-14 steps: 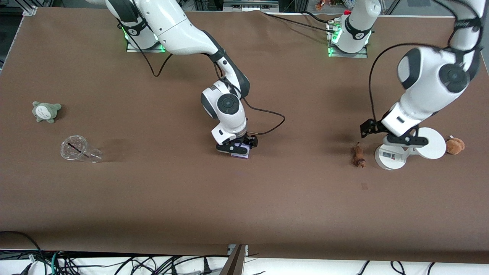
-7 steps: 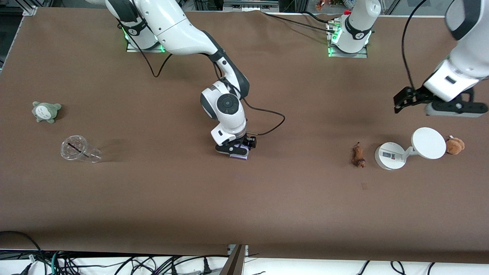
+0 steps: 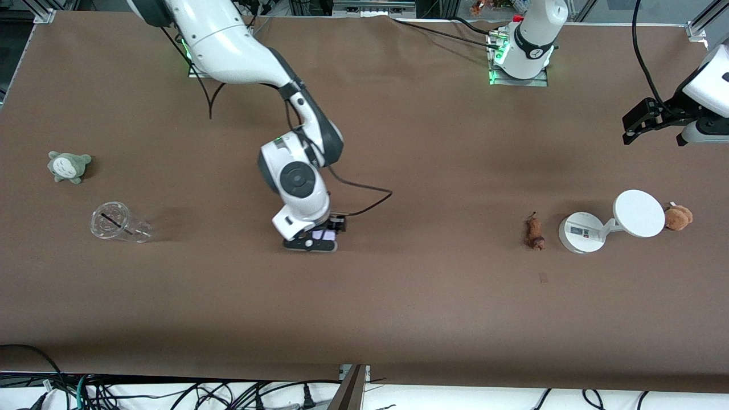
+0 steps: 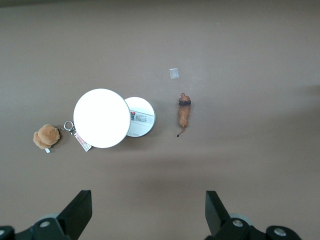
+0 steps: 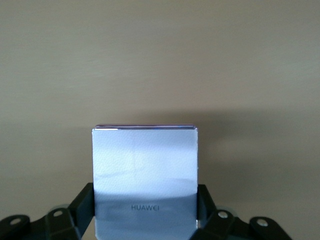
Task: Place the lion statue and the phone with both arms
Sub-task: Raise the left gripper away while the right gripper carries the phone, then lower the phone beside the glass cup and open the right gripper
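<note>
The lion statue point(image 3: 534, 232) lies on the brown table, beside the white round-based device; it also shows in the left wrist view point(image 4: 185, 112). My left gripper point(image 3: 697, 135) is open and empty, raised high over the left arm's end of the table, apart from the statue; its open jaws show in the left wrist view point(image 4: 148, 200). My right gripper point(image 3: 316, 240) is shut on the pale-lavender phone point(image 3: 323, 234) and holds it low over the middle of the table. In the right wrist view the phone point(image 5: 145, 165) stands between the fingers point(image 5: 86, 200).
A white round-based device point(image 3: 581, 232) with a round disk point(image 3: 639, 213) stands beside the statue, with a tan plush toy point(image 3: 678, 217) next to it. A clear cup point(image 3: 117, 223) on its side and a grey plush point(image 3: 68, 166) lie toward the right arm's end.
My right gripper has carried the phone toward the right arm's end of the table. My left gripper has risen from beside the white device and drawn away toward the table's end.
</note>
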Available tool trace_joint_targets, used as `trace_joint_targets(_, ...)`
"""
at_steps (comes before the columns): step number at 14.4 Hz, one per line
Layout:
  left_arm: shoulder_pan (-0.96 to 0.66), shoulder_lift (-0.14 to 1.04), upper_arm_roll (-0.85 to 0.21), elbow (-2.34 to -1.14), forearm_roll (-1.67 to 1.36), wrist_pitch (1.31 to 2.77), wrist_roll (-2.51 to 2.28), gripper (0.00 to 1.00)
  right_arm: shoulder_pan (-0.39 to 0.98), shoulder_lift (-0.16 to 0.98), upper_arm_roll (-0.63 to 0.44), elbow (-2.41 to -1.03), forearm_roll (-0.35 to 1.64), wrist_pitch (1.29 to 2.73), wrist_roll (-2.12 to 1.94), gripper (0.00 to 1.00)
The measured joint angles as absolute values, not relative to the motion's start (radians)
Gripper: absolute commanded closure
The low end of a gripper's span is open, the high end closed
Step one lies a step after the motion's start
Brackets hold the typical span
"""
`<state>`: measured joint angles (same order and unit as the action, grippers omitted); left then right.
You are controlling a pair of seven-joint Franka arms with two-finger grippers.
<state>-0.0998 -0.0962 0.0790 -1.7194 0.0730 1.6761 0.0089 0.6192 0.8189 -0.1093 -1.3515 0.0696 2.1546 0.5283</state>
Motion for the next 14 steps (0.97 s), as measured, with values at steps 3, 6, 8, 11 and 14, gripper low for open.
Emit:
trace_joint_targets(3, -0.100, -0.096, 0.087, -1.693, 0.059, 1.616, 0.007, 0.00, 0.516, 0.814, -0.116, -1.358, 0.070, 2.092, 0.380, 0.66)
trace_joint_targets(6, -0.093, -0.096, 0.117, -1.681, 0.007, 1.586, 0.007, 0.00, 0.385, 0.815, -0.120, -1.396, 0.070, 2.088, 0.196, 0.65)
trace_joint_targets(8, -0.091, -0.095, 0.141, -1.681, -0.018, 1.579, 0.007, 0.00, 0.314, 0.816, -0.120, -1.422, 0.070, 2.088, 0.119, 0.65)
trace_joint_targets(11, -0.091, -0.091, 0.157, -1.680, -0.022, 1.577, 0.008, 0.00, 0.285, 0.808, -0.133, -1.454, 0.070, 2.088, 0.071, 0.66)
trace_joint_targets(14, -0.092, -0.082, 0.156, -1.678, -0.024, 1.577, 0.008, 0.00, 0.288, 0.763, -0.174, -1.514, 0.069, 2.086, 0.031, 0.67)
